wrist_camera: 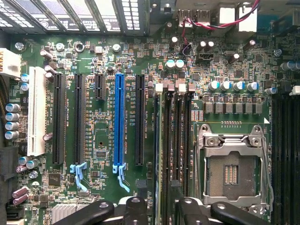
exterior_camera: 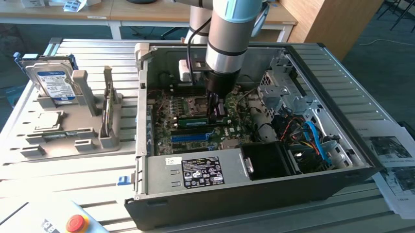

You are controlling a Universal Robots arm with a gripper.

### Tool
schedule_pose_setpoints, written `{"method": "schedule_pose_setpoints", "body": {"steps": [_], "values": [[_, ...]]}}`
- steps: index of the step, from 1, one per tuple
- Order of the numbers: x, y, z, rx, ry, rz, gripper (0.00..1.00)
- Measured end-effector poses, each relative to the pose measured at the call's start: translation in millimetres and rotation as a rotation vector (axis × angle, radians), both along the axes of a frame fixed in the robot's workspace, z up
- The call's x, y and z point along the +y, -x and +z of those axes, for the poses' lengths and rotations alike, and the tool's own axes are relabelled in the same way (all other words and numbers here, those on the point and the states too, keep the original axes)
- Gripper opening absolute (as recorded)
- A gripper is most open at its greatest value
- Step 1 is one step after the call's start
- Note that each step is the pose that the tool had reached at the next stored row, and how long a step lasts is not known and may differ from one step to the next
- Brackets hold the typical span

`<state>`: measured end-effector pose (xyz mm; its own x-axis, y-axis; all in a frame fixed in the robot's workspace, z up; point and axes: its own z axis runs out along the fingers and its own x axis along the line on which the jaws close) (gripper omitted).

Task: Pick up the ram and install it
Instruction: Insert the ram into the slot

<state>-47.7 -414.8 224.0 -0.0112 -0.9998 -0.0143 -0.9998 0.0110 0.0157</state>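
Over the motherboard [wrist_camera: 105, 117], tool [wrist_camera: 161, 211] jaws apart, tips cut off, ram [exterior_camera: 194, 119] partly hidden behind it.

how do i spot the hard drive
Find the open computer case, then the grey holder on the exterior view's left of it. The hard drive stands on edge at the holder's far end, the only piece there with a blue and white label.

No wording can be read for certain; the blue-and-white label [exterior_camera: 54, 86] on the hard drive [exterior_camera: 45, 62] is too small; so are the white marks on the black label [exterior_camera: 202, 172] on the power supply [exterior_camera: 162, 177] along the case's near edge; white lettering [wrist_camera: 127, 124] beside the motherboard [wrist_camera: 105, 136] slots is illegible.
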Motion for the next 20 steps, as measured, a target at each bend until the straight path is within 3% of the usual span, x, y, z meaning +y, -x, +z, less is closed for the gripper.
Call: {"method": "schedule_pose_setpoints", "body": {"steps": [9, 20], "values": [[0.0, 0.0, 3.0, 0.0000, 0.0000, 0.000, 0.31], [0.0, -1.2, 37.8, 0.0001, 0.0000, 0.000, 0.31]]}}
